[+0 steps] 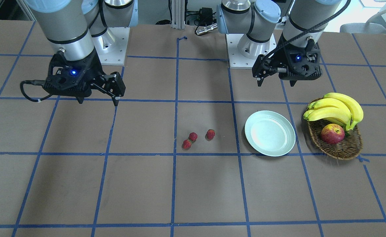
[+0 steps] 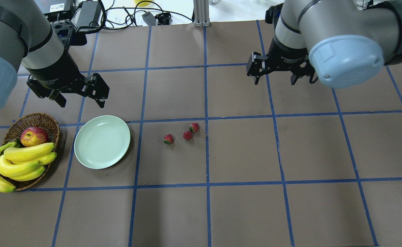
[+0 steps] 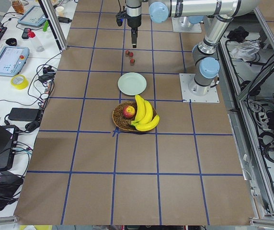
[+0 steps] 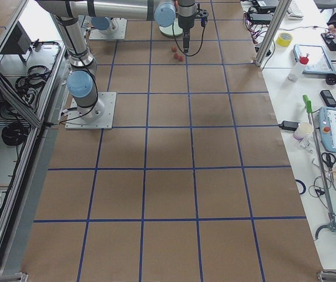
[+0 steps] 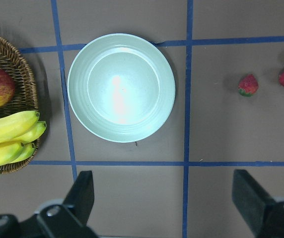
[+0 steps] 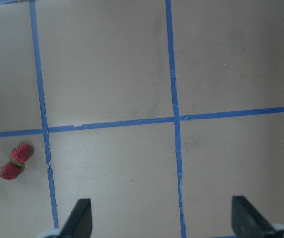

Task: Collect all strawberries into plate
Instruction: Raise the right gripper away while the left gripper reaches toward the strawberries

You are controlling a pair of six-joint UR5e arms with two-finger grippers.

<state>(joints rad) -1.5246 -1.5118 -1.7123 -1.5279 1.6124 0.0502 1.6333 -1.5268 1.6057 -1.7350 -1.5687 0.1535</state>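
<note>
Three strawberries lie on the brown table near its middle: one (image 2: 168, 139) nearest the plate, one (image 2: 187, 135) in the middle and one (image 2: 194, 127) furthest; they also show in the front view (image 1: 193, 136). The pale mint plate (image 2: 102, 142) is empty, to their left in the overhead view. My left gripper (image 2: 82, 101) hangs open and empty above the table just behind the plate. My right gripper (image 2: 275, 81) is open and empty, well behind and to the right of the berries. The left wrist view shows the plate (image 5: 121, 88) and a berry (image 5: 248, 85).
A brown wicker basket (image 2: 33, 120) holding a red apple (image 2: 34, 136) and a bunch of bananas (image 2: 19, 161) stands just left of the plate. Blue tape lines grid the table. Both arm bases stand at the robot's edge of the table.
</note>
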